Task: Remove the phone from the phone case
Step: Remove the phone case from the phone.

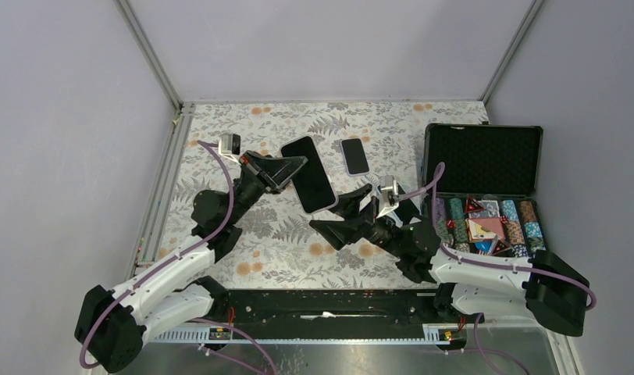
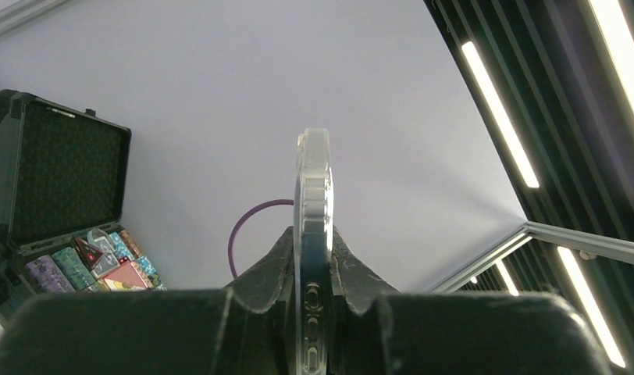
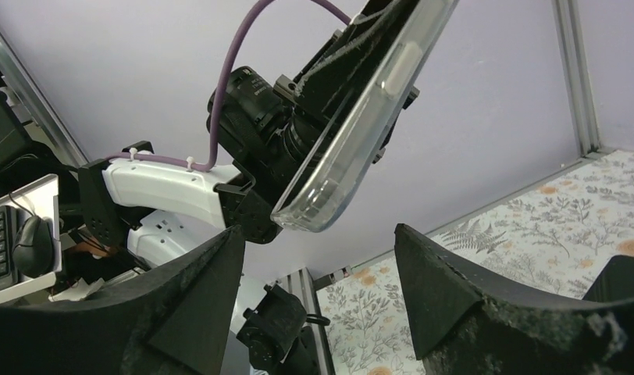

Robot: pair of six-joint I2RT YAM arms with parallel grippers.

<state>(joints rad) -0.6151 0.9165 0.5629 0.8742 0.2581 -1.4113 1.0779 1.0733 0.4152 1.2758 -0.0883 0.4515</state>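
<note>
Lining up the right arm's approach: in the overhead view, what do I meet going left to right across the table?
Cased phone, held aloft → smaller phone, lying flat → open chip case.

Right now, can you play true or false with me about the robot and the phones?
1. The left tool is holding the big phone up in the air. True.
2. The right tool is squeezing the big phone too. False: it is open and sits just below the phone without touching it.
3. A smaller phone lies flat on the table. True.
4. The black box on the right is shut tight. False: its lid stands open and colourful chips show inside.
</note>
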